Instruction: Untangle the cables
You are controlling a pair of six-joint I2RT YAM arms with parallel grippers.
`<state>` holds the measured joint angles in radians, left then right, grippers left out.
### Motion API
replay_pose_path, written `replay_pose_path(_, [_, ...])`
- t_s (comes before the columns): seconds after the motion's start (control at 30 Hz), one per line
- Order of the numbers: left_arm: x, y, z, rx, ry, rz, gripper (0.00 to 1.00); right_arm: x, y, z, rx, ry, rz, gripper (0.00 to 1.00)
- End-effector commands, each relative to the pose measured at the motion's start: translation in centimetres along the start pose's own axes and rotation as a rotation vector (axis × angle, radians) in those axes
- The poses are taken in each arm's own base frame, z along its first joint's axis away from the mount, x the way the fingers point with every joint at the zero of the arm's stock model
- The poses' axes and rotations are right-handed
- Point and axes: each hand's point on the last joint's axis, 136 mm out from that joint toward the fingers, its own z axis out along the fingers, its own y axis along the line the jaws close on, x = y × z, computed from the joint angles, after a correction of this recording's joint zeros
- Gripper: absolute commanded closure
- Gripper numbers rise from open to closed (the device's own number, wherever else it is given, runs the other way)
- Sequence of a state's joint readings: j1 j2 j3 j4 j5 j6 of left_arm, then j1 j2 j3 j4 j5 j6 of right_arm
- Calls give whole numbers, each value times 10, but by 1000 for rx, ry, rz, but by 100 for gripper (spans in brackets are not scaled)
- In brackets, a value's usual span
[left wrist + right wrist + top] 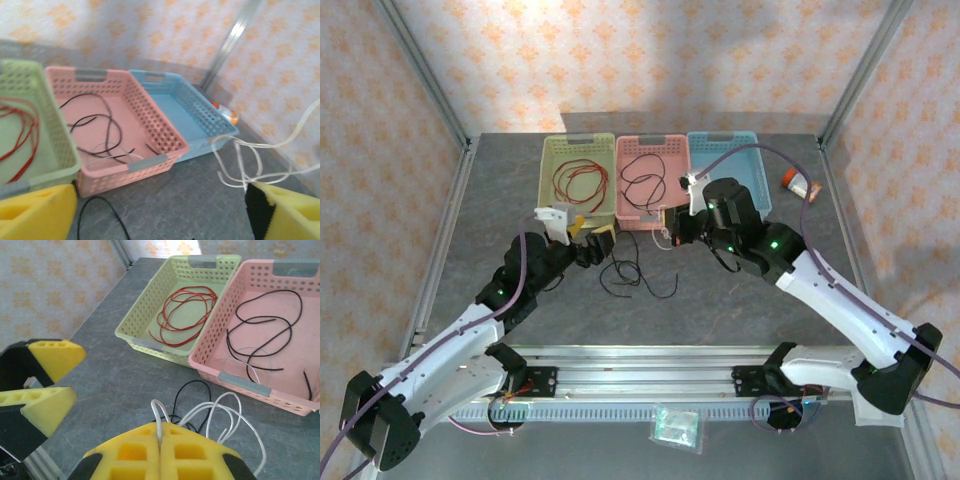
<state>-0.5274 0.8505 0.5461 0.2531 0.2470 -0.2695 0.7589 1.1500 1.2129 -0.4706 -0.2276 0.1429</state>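
My right gripper [160,429] [672,234] is shut on a white cable [222,412], pinched between its yellow pads, with loops hanging over the table in front of the pink basket [240,382]. A black cable [192,388] [636,276] lies loose on the table under those loops. My left gripper [160,212] [594,241] stands open and empty just left of it, and the white cable [244,161] hangs by its right finger. A red cable [186,314] lies in the green basket [548,172]. Black and white strands [264,334] lie in the pink basket.
A blue basket [752,152] stands right of the pink one. A small orange-capped item [800,185] lies at the back right of the table. A clear plastic bag [676,428] sits below the rail at the near edge. Metal frame posts stand at the corners.
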Motion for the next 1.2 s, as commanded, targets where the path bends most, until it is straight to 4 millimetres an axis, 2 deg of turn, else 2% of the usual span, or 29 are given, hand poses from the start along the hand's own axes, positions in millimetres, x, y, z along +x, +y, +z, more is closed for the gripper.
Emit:
replay_pose_path(0.0, [-34,-40,-8,188,-93,188,21,-10,18,-11,-94,-12,-81,100])
replay_pose_path(0.13, [-35,-63,-8,311,-72,262,27,-11,33,-13,-175,5,-105,100])
replay_pose_path(0.4, [-38,-89,-3,435,-61,264,27,-11,53,-13,-285,28,-100,100])
replay_pose_path(0.53, [-38,-92,0,446,-70,254,28,-10,58,-15,-318,36,-101,100])
replay_pose_path(0.7, [-38,-96,4,468,-68,247,37,-7,63,-17,-352,51,-100,100])
replay_pose_path(0.73, [-38,-98,4,478,-67,246,37,-3,62,-9,-345,73,-94,100])
replay_pose_path(0.9, [-40,-109,4,532,-64,242,38,0,64,-8,-364,87,-89,100])
replay_pose_path(1.17, [-37,-106,8,516,-54,236,51,0,67,-10,-383,90,-93,100])
